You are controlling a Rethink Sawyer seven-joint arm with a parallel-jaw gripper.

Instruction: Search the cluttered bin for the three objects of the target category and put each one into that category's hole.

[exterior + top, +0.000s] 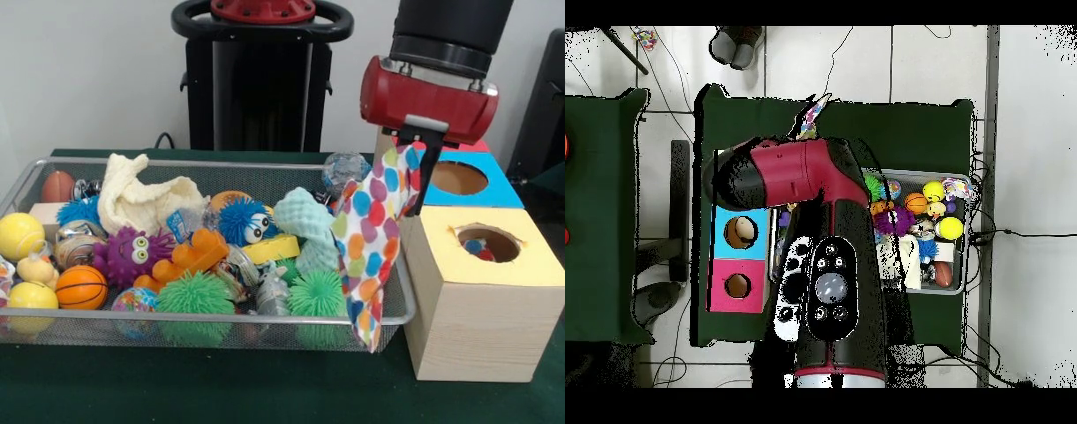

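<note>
One polka-dot cloth [375, 238] is hanging from my gripper [411, 152], fingers pinching its top corner; it is drooping lengthwise straight down, between the toy-crammed wire bin [53, 329] and the yellow-topped box [481, 300]. From overhead, my arm [820, 250] is hiding the gripper; the cloth's tip [808, 118] is peeking out beyond it.

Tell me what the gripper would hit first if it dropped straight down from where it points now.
Probably the wire bin's right end, or the yellow-topped box beside it; depth is unclear. The gripper holds a polka-dot cloth hanging below.
</note>
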